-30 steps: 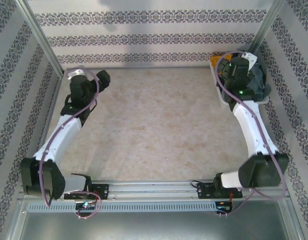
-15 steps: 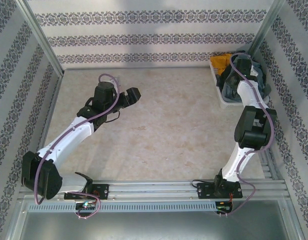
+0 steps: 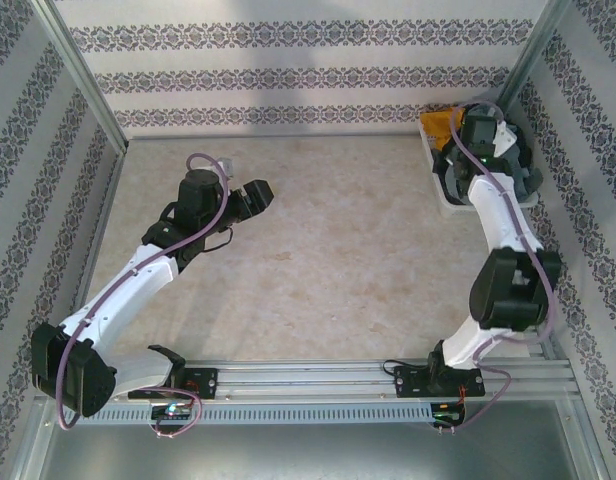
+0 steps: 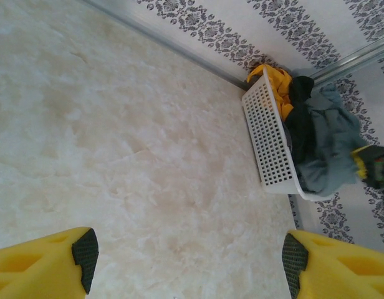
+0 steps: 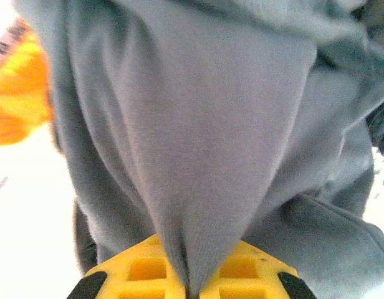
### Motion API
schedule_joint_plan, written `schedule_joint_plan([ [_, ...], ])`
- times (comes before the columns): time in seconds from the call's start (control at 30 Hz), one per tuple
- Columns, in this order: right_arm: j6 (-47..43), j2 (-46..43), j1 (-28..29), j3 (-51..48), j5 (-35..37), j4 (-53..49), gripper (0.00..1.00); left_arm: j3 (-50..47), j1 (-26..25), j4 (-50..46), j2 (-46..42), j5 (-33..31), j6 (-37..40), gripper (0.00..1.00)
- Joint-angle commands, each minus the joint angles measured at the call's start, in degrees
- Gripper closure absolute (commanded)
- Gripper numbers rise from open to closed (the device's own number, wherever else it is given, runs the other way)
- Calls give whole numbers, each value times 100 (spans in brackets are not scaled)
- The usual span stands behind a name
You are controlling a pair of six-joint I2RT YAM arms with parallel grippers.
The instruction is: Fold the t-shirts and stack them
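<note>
Inside stripy, flowery walls (image 3: 308, 60), on a pale marbled table (image 3: 318, 260). Tucked into the far right corner: a white plastic basket (image 4: 270, 143) with little holes in its side, stuffed with the t-shirts, all bunched up. At the wall end, the mustard yellow t-shirt (image 4: 276, 84); in the middle, the black t-shirt (image 4: 300, 124); at the other end, the blue-grey t-shirt (image 4: 329, 149), spilling over the rim. Not one folded yet, not one stacked yet.

Down at the basket with the right gripper (image 5: 187, 289), yellow fingers pinched shut on a fold of the blue-grey t-shirt, cloth pulled to a tight point between them. Probably grabbed that way to lift this shirt out alone, away from the other two.

Out over the bare middle of the table with the left gripper (image 4: 189, 255), fingers wide apart and holding nothing. Probably parked there, facing the basket, ready to catch a corner and help spread the shirt flat.
</note>
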Motion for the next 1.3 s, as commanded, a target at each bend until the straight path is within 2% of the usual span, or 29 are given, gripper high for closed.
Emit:
schedule_joint_plan([
  [0.0, -319, -800, 357, 371, 691, 288, 100, -18, -63, -240, -51, -90, 73, 22],
  [0.13, -923, -1189, 963, 1011, 1251, 536, 100, 85, -50, -614, 9, -431, 96, 20],
  [0.27, -1707, -1198, 1963, 1766, 1678, 753, 100, 295, -46, -1085, 20, -937, 140, 20],
  [0.37, -1707, -1029, 2744, 1974, 1711, 687, 100, 514, -34, -1552, -23, -1457, 207, 17],
  [0.5, -879, -528, 3597, 2189, 565, 567, 100, 781, -26, -2186, -191, -2262, 279, 16],
  [0.67, -626, 327, 4338, 3067, -1197, 755, 100, 815, 17, -2711, -579, -3006, 270, 16],
  [0.77, -575, 367, 4408, 3066, -1835, 659, 100, 719, 37, -2914, -872, -3361, 247, 15],
  [0.9, -706, -215, 4046, 1335, -2236, 757, 100, 511, 44, -3048, -1245, -3626, 163, 15],
  [0.93, -765, -327, 3874, 818, -2455, 733, 92, 463, 39, -3080, -1309, -3639, 143, 15],
  [1.0, -767, -449, 3393, -69, -2987, 625, 58, 392, 47, -3142, -1367, -3588, 119, 15],
  [1.03, -713, -521, 3163, -438, -2981, 448, 46, 368, 59, -3184, -1369, -3545, 101, 14],
  [1.13, -395, -818, 2632, -1272, -2955, 285, 36, 312, 98, -3251, -1292, -3303, 58, 14],
  [1.27, -424, -1053, 2754, -1708, -2789, 110, 37, 265, 248, -3129, -1007, -2723, -53, 14],
])
